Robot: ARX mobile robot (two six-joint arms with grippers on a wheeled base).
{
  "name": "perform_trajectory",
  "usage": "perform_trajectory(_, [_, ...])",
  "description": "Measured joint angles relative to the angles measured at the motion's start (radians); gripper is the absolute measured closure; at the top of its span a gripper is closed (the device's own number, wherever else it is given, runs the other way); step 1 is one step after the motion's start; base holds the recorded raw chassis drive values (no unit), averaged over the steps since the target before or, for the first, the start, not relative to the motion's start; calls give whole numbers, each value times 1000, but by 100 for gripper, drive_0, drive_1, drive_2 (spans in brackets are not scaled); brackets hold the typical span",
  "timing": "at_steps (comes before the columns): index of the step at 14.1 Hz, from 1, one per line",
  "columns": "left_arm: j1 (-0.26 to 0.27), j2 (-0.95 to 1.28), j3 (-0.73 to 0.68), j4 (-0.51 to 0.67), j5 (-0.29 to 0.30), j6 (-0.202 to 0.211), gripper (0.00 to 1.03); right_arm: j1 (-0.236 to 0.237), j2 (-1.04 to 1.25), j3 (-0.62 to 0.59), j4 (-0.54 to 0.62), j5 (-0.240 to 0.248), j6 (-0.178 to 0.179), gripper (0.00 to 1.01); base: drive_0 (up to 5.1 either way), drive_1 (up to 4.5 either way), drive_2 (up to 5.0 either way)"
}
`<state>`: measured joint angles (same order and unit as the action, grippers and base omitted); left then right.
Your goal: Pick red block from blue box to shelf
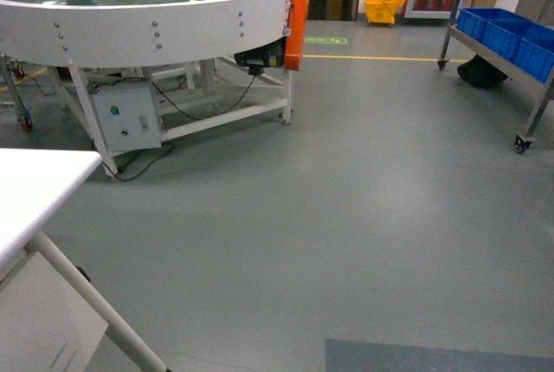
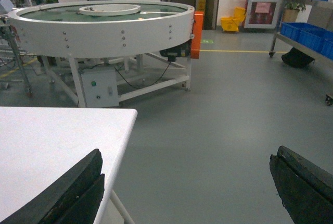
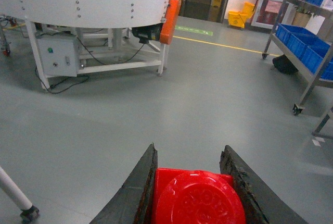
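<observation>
In the right wrist view the red block [image 3: 195, 198], bright red with a round stud facing the camera, is clamped between the two dark fingers of my right gripper [image 3: 188, 153], held above the grey floor. My left gripper [image 2: 187, 164] is open, its jaws wide apart with nothing between them, hovering by the corner of a white table [image 2: 57, 140]. The steel shelf [image 1: 498, 52] stands at the far right on castors, carrying blue crates [image 1: 511, 35]. The blue box is out of view. Neither gripper shows in the head view.
A large round white conveyor table [image 1: 147, 9] with an orange guard [image 1: 298, 26] fills the back left; a control box [image 1: 128, 117] and cables hang beneath it. A yellow mop bucket [image 1: 385, 4] sits near the far doorway. Grey floor [image 1: 346, 199] stretches between.
</observation>
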<state>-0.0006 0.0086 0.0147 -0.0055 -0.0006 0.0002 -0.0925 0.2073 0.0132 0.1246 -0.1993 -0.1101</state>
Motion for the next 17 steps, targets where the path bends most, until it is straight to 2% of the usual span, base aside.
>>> perform_trajectory(10, [0,0,0,1,0,0,5,0,0,0,1,0,0,72,-2,430,-435])
perform_trajectory(13, [0,0,0,1,-1,0,5,0,0,0,0,0,0,72,0,0,0])
perform_trajectory(17, [0,0,0,2,-1,0,5,0,0,0,0,-3,0,72,380,-406,-20])
